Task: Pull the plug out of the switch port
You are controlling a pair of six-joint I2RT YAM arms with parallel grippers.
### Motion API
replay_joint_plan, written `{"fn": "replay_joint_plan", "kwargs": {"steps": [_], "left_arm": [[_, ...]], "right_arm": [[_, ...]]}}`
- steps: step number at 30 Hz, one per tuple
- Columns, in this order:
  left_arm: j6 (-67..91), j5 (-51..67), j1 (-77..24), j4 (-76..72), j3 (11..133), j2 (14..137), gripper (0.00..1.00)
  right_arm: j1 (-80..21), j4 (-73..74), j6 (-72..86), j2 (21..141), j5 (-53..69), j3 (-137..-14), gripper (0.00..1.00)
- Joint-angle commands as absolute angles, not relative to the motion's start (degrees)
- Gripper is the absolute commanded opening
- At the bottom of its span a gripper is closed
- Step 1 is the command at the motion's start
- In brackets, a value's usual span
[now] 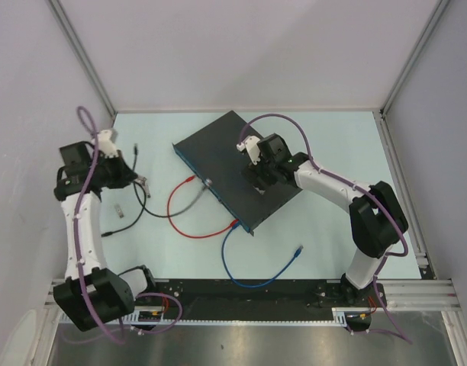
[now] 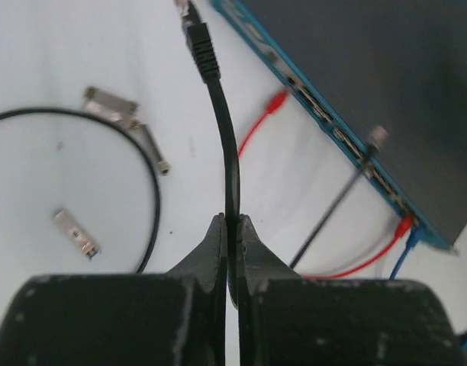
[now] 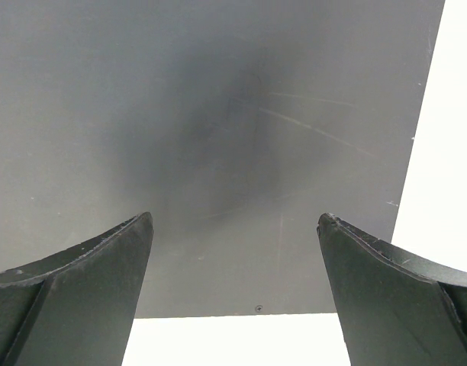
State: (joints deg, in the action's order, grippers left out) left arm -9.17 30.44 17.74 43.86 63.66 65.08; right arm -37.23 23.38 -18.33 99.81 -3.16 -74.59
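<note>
I am pinching the black cable [image 2: 226, 130] in my left gripper [image 2: 232, 223] left of the switch [image 1: 226, 149], my right gripper [image 3: 235, 221] hovering wide over it

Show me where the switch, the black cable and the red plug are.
switch [image 1: 218, 156], top external view, bare top face
black cable [image 2: 233, 164], left wrist view, curved stretch below its connector
red plug [image 2: 275, 101], left wrist view, its boot

The switch [image 1: 237, 168] sits askew at the middle of the table [image 1: 333, 137]; cables [image 2: 230, 160] sprawl left of its port edge, with a small module [image 1: 120, 210] beyond them, toward the left edge.
</note>
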Motion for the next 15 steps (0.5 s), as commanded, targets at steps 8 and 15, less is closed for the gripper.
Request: {"fn": "replay_joint_plan", "kwargs": {"steps": [8, 15], "left_arm": [[6.6, 25.9, 36.7, 36.8, 53.7, 57.5, 0.0], [11.9, 26.7, 43.3, 33.4, 47.6, 62.5, 0.0]], "right_arm": [[-38.1, 22.1, -19.5, 99.3, -3.2, -74.5, 0.95], [-38.1, 22.2, -19.5, 99.1, -2.9, -74.5, 0.95]]}}
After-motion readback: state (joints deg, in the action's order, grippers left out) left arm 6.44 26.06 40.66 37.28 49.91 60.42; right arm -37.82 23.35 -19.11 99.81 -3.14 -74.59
